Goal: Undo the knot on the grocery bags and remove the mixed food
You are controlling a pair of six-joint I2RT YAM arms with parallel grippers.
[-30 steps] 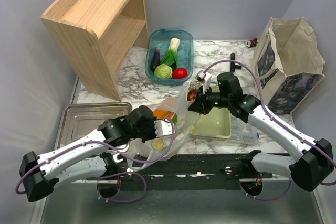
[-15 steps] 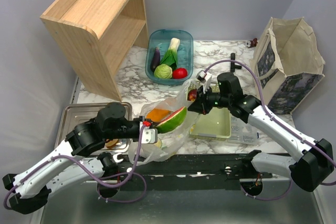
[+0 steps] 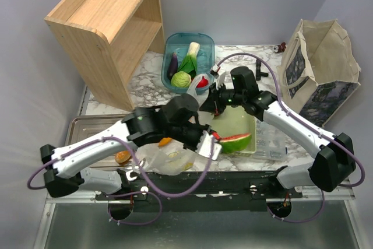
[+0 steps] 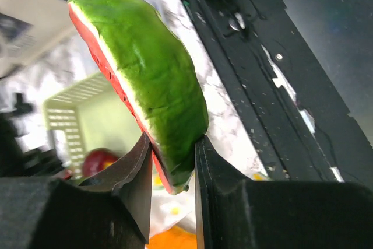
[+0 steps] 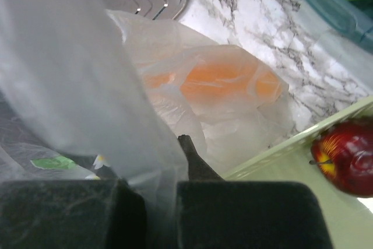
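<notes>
Now, from above, the thin translucent whitish plastic grocery bag (image 3: 166,158) looks opened on the marble bench (image 3: 145,74), orange food (image 3: 166,141) left inside. Left wrist: left claw (image 4: 173,144) slightly parted, pinching the green-rinded watermelon wedge (image 4: 145,80) over the pale green slatted basket (image 4: 70,109). Right wrist: right claw (image 5: 156,188) clenched on bag film, dark red apple (image 5: 344,155) already basketed.
</notes>
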